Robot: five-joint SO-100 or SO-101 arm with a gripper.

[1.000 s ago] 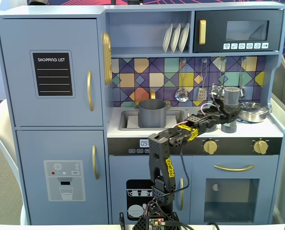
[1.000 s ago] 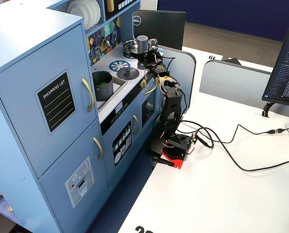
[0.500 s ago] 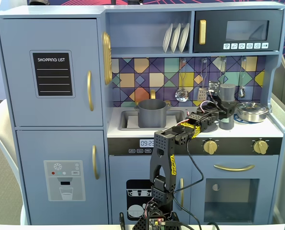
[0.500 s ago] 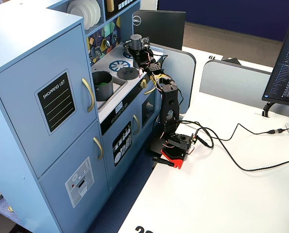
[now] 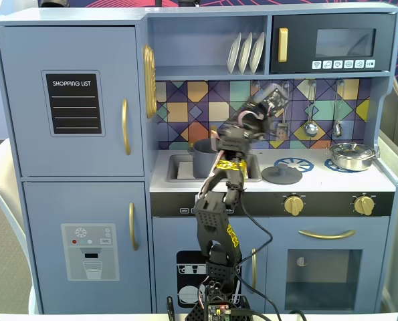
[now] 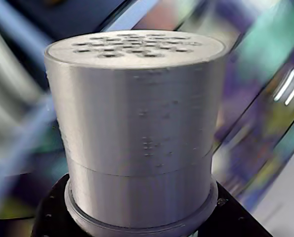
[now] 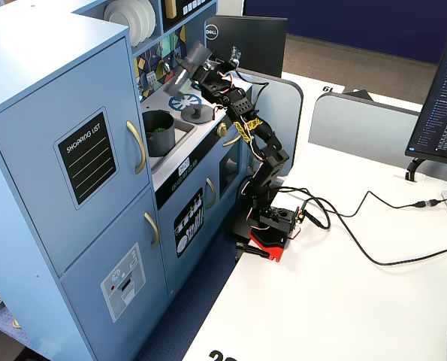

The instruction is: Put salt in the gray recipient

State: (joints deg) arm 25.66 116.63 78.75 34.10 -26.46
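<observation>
The salt shaker (image 6: 137, 113) fills the wrist view, its light gray cap with several holes on top. My gripper (image 6: 142, 219) is shut on its lower part, with black jaws showing at both bottom corners. In a fixed view the shaker (image 7: 184, 71) hangs tilted in the gripper (image 7: 204, 64), cap end pointing up, above the counter just right of the sink. The gray pot (image 7: 158, 132) stands in the sink with something green inside. From the front, the pot (image 5: 202, 157) is partly behind the arm, and the gripper (image 5: 265, 100) is up and to its right.
A flat round gray lid (image 5: 281, 175) lies on the counter right of the sink. A shiny steel pan (image 5: 351, 156) sits on the far right burner. Utensils (image 5: 310, 107) hang on the tiled back wall. White plates (image 5: 247, 52) stand on the shelf above.
</observation>
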